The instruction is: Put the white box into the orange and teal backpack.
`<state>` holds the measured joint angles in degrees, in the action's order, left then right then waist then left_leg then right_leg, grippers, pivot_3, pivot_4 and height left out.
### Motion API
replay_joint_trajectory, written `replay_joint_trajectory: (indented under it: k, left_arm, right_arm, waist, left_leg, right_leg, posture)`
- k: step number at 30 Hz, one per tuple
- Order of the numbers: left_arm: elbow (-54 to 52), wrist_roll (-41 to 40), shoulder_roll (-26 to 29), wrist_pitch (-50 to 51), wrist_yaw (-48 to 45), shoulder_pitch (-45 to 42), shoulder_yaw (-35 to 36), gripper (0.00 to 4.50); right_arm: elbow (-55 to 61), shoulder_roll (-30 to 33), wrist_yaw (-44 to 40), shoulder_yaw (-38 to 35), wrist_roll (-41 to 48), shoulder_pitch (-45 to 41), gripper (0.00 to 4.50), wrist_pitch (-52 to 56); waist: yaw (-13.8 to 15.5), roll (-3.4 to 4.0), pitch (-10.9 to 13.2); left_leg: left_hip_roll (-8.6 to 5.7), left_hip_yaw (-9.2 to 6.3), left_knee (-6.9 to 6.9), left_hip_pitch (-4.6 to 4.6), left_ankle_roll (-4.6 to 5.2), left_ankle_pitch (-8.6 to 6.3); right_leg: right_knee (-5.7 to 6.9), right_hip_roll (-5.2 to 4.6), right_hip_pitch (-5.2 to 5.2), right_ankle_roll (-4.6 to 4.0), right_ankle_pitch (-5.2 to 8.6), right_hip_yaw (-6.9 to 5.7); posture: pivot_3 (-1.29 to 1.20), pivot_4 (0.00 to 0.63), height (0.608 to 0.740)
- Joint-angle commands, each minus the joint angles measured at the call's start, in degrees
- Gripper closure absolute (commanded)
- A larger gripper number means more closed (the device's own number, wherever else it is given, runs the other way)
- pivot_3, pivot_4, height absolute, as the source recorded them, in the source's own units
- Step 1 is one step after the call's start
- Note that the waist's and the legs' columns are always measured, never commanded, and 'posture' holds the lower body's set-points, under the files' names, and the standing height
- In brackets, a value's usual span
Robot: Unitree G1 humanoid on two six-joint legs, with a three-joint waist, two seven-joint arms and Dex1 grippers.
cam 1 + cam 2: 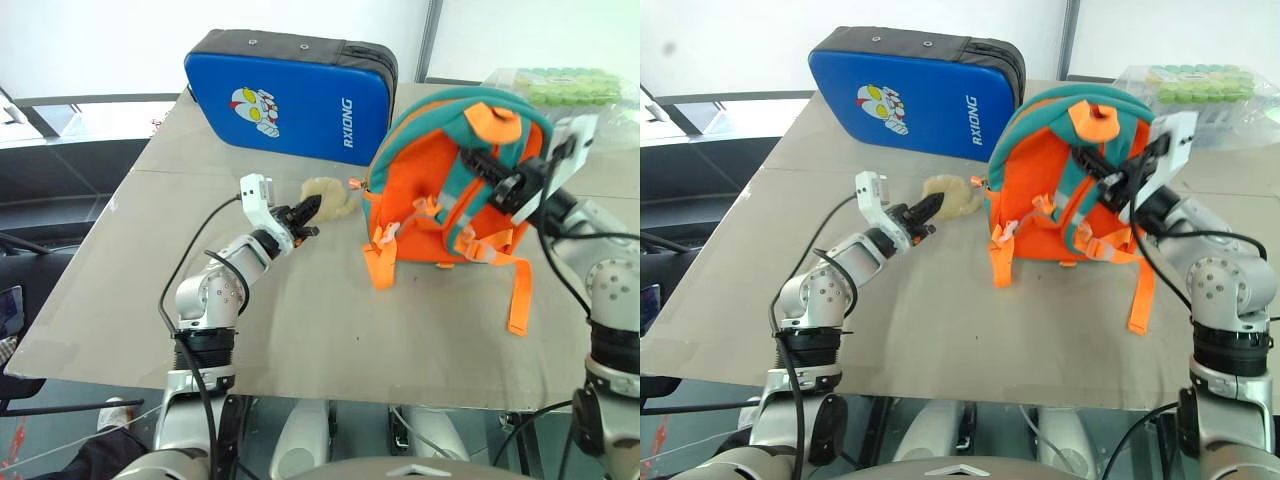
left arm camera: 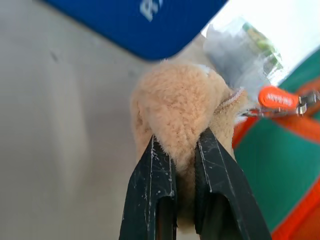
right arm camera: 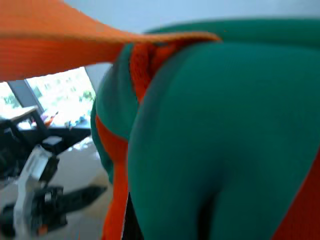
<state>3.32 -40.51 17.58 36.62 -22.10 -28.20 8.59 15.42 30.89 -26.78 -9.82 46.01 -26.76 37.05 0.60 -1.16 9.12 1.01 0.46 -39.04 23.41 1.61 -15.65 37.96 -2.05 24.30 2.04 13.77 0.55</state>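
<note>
Two bulky things crowd the far half of the counter [image 1: 300,330]: a blue padded case [image 1: 290,95] standing on edge at about 12 o'clock, and a clear plastic bag [image 1: 570,85] of green pieces at about 2 o'clock. We see the orange and teal backpack [image 1: 440,200] upright just in front of the case, right of the counter's middle, its orange straps [image 1: 520,295] trailing toward us. We cannot find the white box on the counter.

Our left gripper [image 2: 185,150] is pinching the beige plush toy [image 2: 185,105], which lies at the backpack's 9 o'clock, beside its orange zipper pull [image 2: 277,97]. Our right gripper [image 1: 490,165] is at the backpack's top, by the orange loop; we cannot tell whether its fingers are spread or pressed together.

The counter is a plain grey-beige sheet with a seam across its far part. Behind it are a white wall and a window. The near half of the counter, from 5 to 8 o'clock, lies bare up to its front edge.
</note>
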Motion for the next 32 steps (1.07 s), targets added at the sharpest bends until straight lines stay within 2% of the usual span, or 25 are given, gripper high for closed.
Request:
replay_joint_trajectory:
  k: [1, 4, 7, 8, 14, 19, 26, 32]
  left_arm:
    - [-3.8, 3.7, 3.0, -4.2, -6.9, 0.5, -2.7, 3.43]
    - [-4.7, 4.9, 3.9, -5.8, -9.4, 2.0, -3.2, 1.95]
    - [-6.9, 5.7, 5.4, -6.2, -11.5, 4.9, -2.7, 0.39]
    - [-7.9, 5.7, 6.1, -6.0, -12.2, 6.0, -2.5, 0.02]
    - [-15.0, 4.9, 10.4, -6.2, -16.2, 13.2, -0.8, 0.02]
    - [-20.7, 4.6, 14.3, -7.8, -19.6, 20.1, 1.9, 0.02]
    - [-26.4, 4.3, 20.1, -9.9, -25.0, 35.1, 9.4, 0.02]
    - [-27.7, 2.0, 21.3, -9.1, -27.9, 40.5, 11.6, 0.02]
  right_arm:
    - [2.4, 2.7, -1.0, 4.1, -9.5, 1.9, 3.37, -4.6]
    - [4.3, 3.2, -2.7, 5.1, -10.9, 4.8, 1.9, -4.9]
    - [7.1, 5.4, -5.4, 3.1, -10.0, 8.3, 0.36, -3.9]
    - [7.8, 6.2, -6.2, 1.9, -9.3, 9.3, 0.02, -3.4]
    - [12.2, 14.6, -15.5, -5.6, -2.4, 19.1, 0.02, 0.7]
    - [12.9, 19.4, -20.7, -12.1, -3.1, 27.9, 0.02, -0.3]
    - [12.2, 18.3, -27.1, -21.6, -9.2, 45.5, 0.02, -8.2]
    - [6.0, 17.2, -30.0, -22.6, -14.2, 50.0, 0.02, -15.1]
  waist:
    - [0.0, 0.0, 0.0]
    - [0.1, 0.0, 0.0]
    - [0.1, 0.0, 0.0]
    - [0.1, 0.0, 0.0]
    - [0.1, 0.0, 0.0]
    - [0.1, 0.0, 0.0]
    - [0.1, 0.0, 0.0]
    - [0.2, -0.02, 0.0]
  left_leg:
    - [0.0, 0.03, 0.0, -0.05, 0.01, 0.0]
    - [0.0, 0.14, 0.07, -0.32, 0.03, -0.02]
    - [0.02, 0.17, 0.15, -0.48, 0.05, -0.03]
    - [0.04, 0.17, 0.16, -0.49, 0.06, -0.04]
    - [0.08, 0.15, 0.2, -0.51, 0.1, -0.06]
    - [0.12, 0.15, 0.21, -0.74, 0.11, -0.07]
    - [0.19, 0.27, 0.43, -0.89, 0.13, -0.09]
    - [0.18, 0.58, 0.46, -1.05, 0.13, -0.09]
  right_leg:
    - [0.0, 0.01, -0.03, 0.0, 0.0, -0.02]
    - [-0.03, 0.02, -0.24, 0.0, 0.01, -0.02]
    - [-0.08, 0.01, -0.39, 0.0, 0.01, 0.01]
    - [-0.08, 0.01, -0.39, 0.0, 0.02, 0.02]
    - [-0.12, -0.01, -0.42, -0.01, 0.02, 0.18]
    - [-0.13, 0.03, -0.63, -0.01, 0.03, 0.19]
    - [-0.27, 0.05, -0.68, -0.01, 0.06, 0.28]
    - [-0.3, 0.05, -0.71, -0.19, 0.18, 0.33]
  posture:
    - [0.0, 0.15, 0.74]
    - [0.0, 0.15, 0.74]
    - [0.0, 0.15, 0.74]
    - [0.0, 0.15, 0.74]
    - [0.0, 0.15, 0.74]
    - [0.0, 0.15, 0.74]
    - [0.0, 0.15, 0.74]
    - [0.0, 0.15, 0.74]
